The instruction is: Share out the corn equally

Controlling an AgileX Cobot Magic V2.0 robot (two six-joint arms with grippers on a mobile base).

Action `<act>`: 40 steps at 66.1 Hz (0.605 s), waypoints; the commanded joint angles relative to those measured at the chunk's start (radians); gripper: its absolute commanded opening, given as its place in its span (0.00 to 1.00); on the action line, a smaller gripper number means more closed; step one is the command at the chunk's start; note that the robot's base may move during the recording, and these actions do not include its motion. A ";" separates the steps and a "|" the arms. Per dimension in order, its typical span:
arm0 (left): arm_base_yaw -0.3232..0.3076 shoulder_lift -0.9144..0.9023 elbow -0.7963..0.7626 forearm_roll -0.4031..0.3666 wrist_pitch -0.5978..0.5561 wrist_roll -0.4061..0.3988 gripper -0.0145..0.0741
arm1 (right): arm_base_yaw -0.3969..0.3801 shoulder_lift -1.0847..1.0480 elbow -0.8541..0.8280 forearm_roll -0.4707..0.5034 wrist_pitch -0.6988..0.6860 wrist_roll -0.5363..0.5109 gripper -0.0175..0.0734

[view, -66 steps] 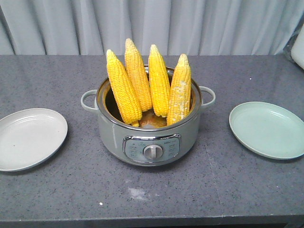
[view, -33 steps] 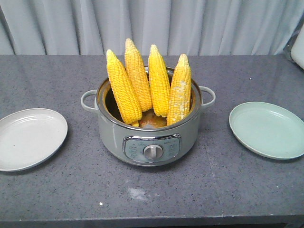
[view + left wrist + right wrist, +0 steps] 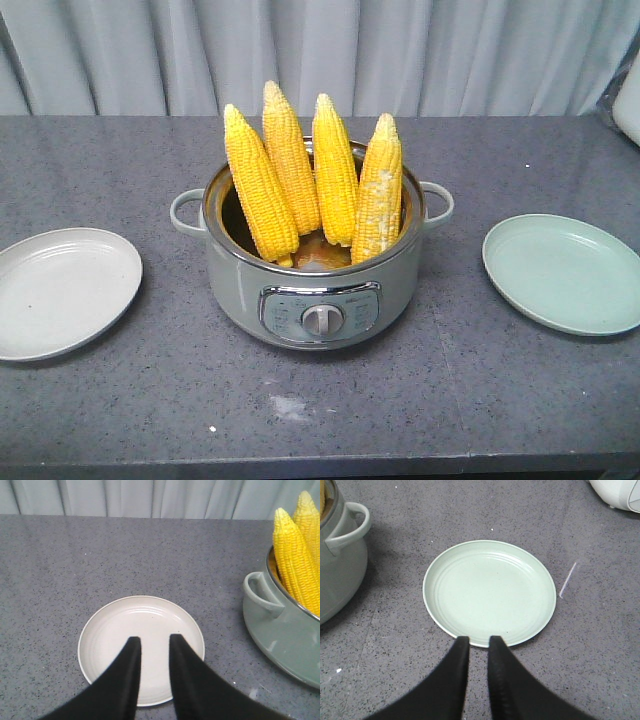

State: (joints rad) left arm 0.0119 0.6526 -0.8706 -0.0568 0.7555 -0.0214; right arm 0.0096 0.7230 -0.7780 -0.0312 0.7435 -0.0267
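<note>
Grey speckled desk (image 3: 120, 400): carries every item listed below; a pale pleated curtain (image 3: 400, 50) hangs behind it.
Landmark: sage-green electric pot (image 3: 235, 290), open-topped, one loop handle on each side, a control panel with a dial (image 3: 322, 318) on its near wall.
Corn (image 3: 334, 170): four cobs, all inside the pot, standing on end with tips up and well above the rim, leaning against one another (the cob nearest the pot's right handle shows paler, whitish kernels).
White plate (image 3: 60, 290): flat on the desk, well apart from the pot, out past its left handle; ringed inner face fully visible.
Green plate (image 3: 565, 270): flat on the desk, well apart from the pot, out past its right handle; ringed inner face fully visible.
Left end effector (image 3: 154, 640): black fingers parted by a narrow gap, gripping nothing, hovering short of the white plate, on its near side; well apart from the pot.
Right end effector (image 3: 479, 640): black fingers parted by a narrow gap, gripping nothing, tips short of the green plate; well apart from the pot.
White object (image 3: 630, 110): cut off at the frame edge, farther from the pot than the green plate; identity cannot be told.
</note>
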 commanded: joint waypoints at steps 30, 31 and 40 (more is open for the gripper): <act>-0.022 0.009 -0.028 -0.081 -0.034 0.122 0.97 | -0.003 0.100 -0.130 0.137 0.009 -0.102 0.94; -0.028 0.009 -0.028 -0.086 -0.034 0.128 0.97 | -0.002 0.113 -0.143 0.155 0.014 -0.120 0.94; -0.138 0.040 -0.029 -0.092 -0.017 0.159 0.95 | -0.002 0.219 -0.222 0.273 0.039 -0.233 0.91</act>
State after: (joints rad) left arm -0.0608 0.6634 -0.8706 -0.1254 0.7844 0.1166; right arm 0.0096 0.8856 -0.9267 0.1656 0.8256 -0.1828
